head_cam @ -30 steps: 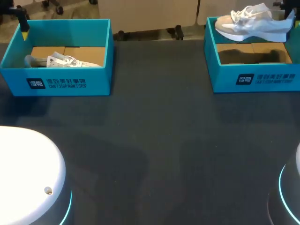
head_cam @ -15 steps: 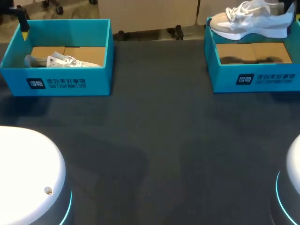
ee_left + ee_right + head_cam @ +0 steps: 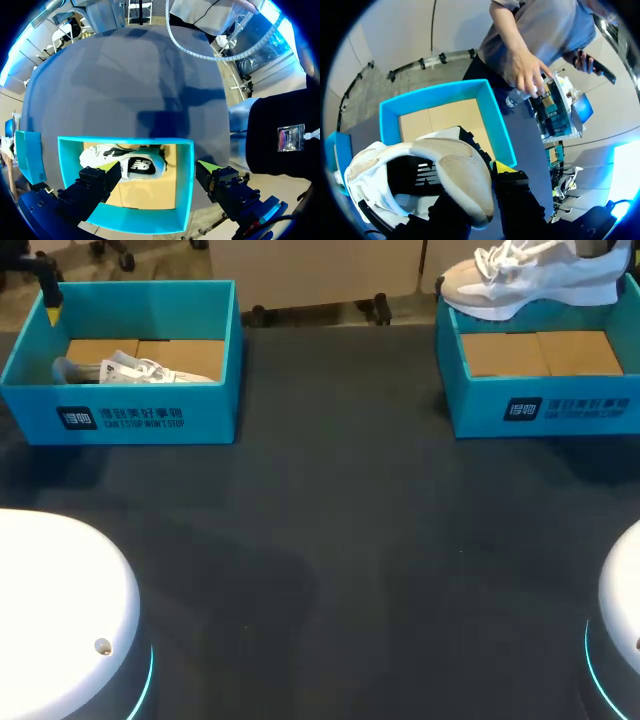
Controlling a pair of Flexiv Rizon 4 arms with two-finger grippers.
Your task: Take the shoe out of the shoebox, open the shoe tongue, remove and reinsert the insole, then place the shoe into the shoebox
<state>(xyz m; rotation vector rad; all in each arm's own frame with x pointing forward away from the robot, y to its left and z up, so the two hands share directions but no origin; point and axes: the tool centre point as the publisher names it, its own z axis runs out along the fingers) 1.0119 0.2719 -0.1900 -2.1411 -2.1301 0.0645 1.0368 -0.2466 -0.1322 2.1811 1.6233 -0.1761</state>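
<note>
Shoe lifted on the right gripper, above its box.
Head view: the shoe hangs upper right, over the right shoebox; clear the rim fully before swinging inward. Left wrist view: left gripper fingers apart, straddling the left shoebox. Right wrist view: fingers clamped on the heel collar; hold firm, sole level.

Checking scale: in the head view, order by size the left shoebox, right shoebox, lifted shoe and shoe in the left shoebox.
Largest: left shoebox and right shoebox, alike; right one cropped, unranked.
Next: lifted shoe.
Smallest: shoe in left shoebox, partly hidden.
</note>
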